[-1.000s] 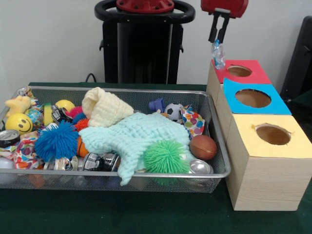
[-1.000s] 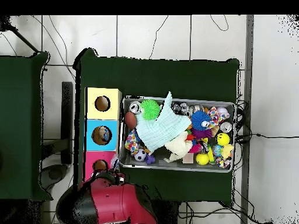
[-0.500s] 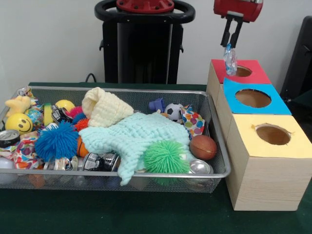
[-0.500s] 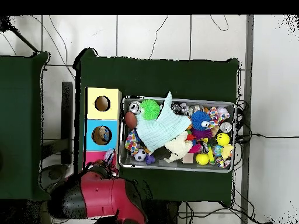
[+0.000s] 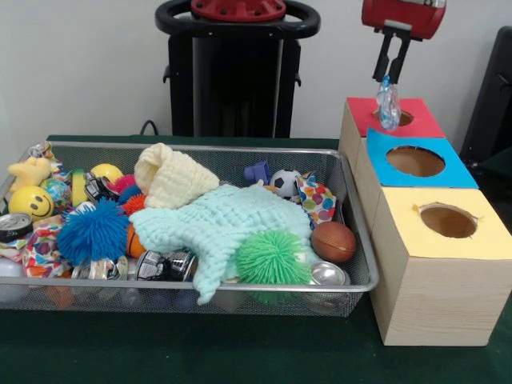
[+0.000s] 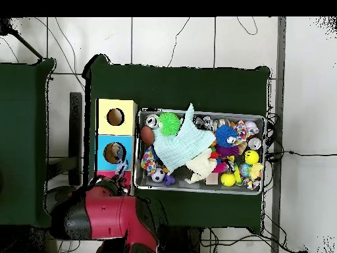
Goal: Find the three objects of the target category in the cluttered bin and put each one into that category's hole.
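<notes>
From the front, the gripper (image 5: 391, 70) hangs above the red-topped box (image 5: 416, 117), its two black fingers clenched on the top of a crumpled clear plastic item with blue on it (image 5: 388, 104), which dangles over the near-left edge of the red box's hole (image 5: 398, 118). Next in the row stand the blue-topped box (image 5: 448, 172) and the yellow-topped box (image 5: 416, 232), both with open round holes. Beside them on the green surface (image 5: 240, 352) sits the wire mesh bin (image 5: 352, 200), holding a mint green cloth (image 5: 232, 224), a cream knitted piece (image 5: 170, 178), a green spiky ball (image 5: 273, 258), a blue spiky ball (image 5: 93, 232), a small basketball (image 5: 333, 241), a soccer ball (image 5: 284, 182) and a yellow smiley ball (image 5: 30, 202). From overhead, the red arm (image 6: 108, 217) covers most of the red-topped box, and the gripper itself cannot be made out beneath it. The yellow-topped box (image 6: 105, 105) and blue-topped box (image 6: 102, 141) lie just beside the bin (image 6: 197, 187), with the mint green cloth (image 6: 181, 141) spread across its middle.
</notes>
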